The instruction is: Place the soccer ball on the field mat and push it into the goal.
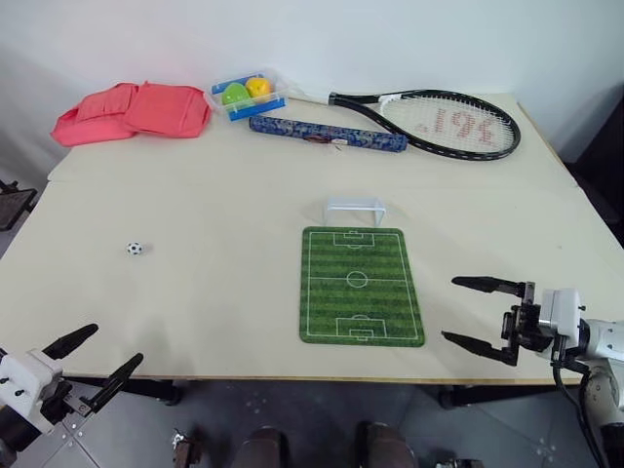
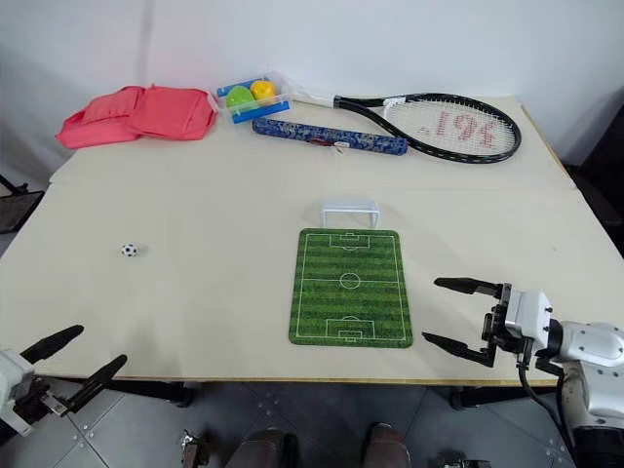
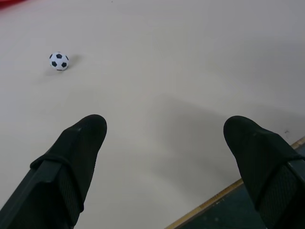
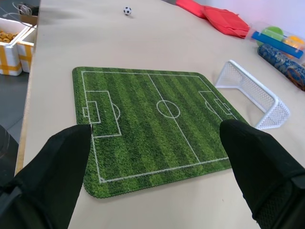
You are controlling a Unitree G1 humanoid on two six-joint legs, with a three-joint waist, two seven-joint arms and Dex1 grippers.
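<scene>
The soccer ball (image 1: 135,249) sits on the bare table (image 1: 214,292) toward its left edge, well apart from the field mat (image 1: 360,285) and goal (image 1: 355,209); left gripper (image 1: 96,360) and right gripper (image 1: 481,314) both spread wide, empty.

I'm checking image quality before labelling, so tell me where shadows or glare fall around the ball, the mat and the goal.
Left wrist view: the soccer ball is sharp, with a faint soft shadow beside it on the table. Right wrist view: the field mat and goal are evenly lit, no glare; the gripper fingers up close look soft. Left eye view: diffuse light, weak shadows.
</scene>
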